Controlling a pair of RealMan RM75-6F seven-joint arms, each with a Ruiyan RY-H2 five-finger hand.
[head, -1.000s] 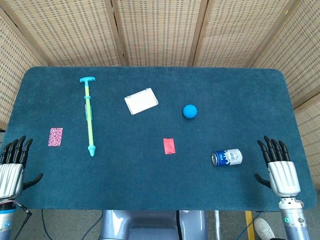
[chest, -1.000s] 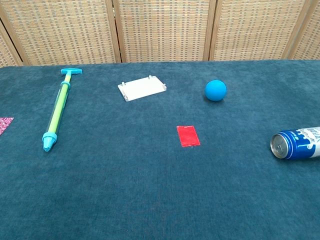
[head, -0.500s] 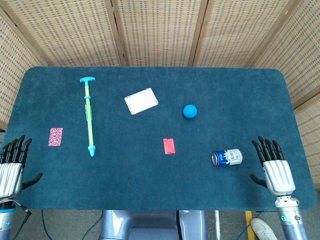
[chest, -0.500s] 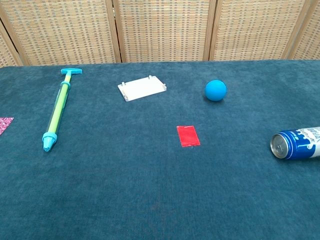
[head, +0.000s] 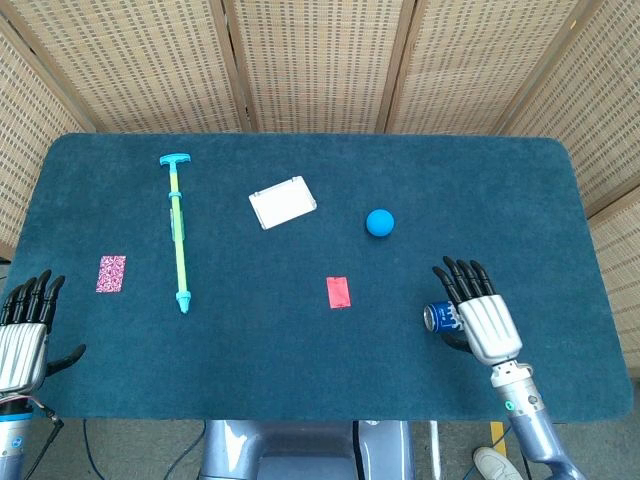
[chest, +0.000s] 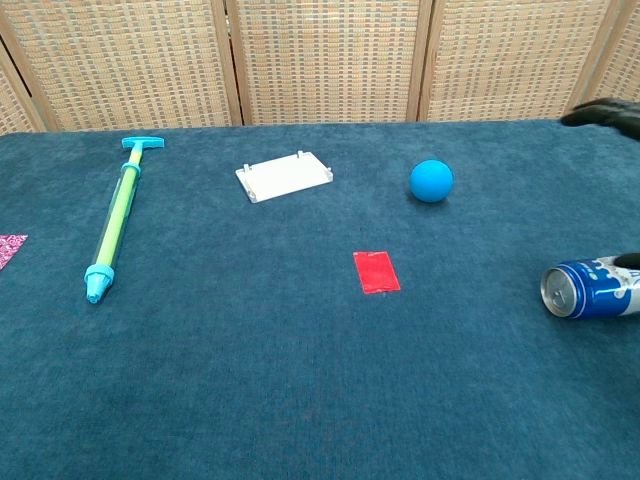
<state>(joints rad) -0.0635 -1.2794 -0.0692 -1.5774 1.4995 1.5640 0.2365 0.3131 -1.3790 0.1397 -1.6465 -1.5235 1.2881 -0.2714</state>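
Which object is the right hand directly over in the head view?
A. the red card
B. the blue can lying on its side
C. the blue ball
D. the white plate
B. In the head view the right hand, fingers spread, is above the blue can, which lies on its side and is partly hidden by it; the blue ball, red card and white plate lie apart from it.
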